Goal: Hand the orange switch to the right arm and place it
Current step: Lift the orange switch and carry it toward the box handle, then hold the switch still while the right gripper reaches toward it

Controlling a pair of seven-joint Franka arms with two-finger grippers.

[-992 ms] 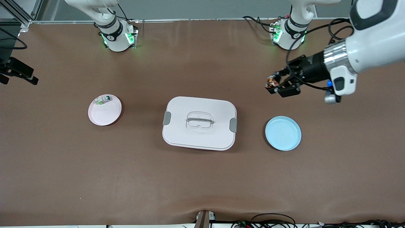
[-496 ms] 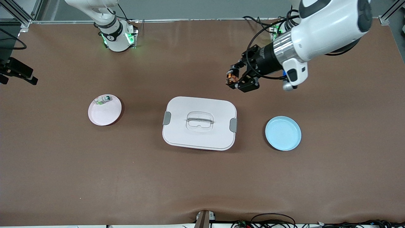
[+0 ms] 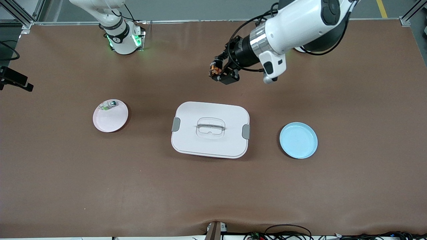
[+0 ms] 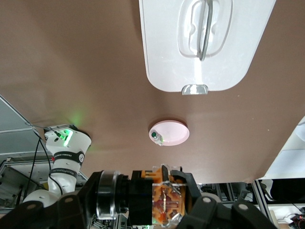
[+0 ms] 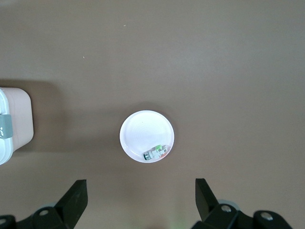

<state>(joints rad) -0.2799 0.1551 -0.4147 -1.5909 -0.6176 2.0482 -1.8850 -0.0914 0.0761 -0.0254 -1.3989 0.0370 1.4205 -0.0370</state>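
The front view shows the whole table (image 3: 213, 186) and, at its left edge, the tips of the right gripper; the right wrist view shows that one (image 5: 140, 200) high over the pink plate (image 5: 143, 131), fingers spread wide and empty. That plate carries a small whitish-green part (image 5: 155, 153). The left gripper (image 3: 217, 71) hangs over bare table, above the patch between the arm bases and the white lidded box (image 3: 210, 129), and is clamped on the orange switch (image 3: 214, 67) (seen close up in the left wrist view (image 4: 164, 200)). The blue plate (image 3: 298, 140) sits toward the left arm's end.
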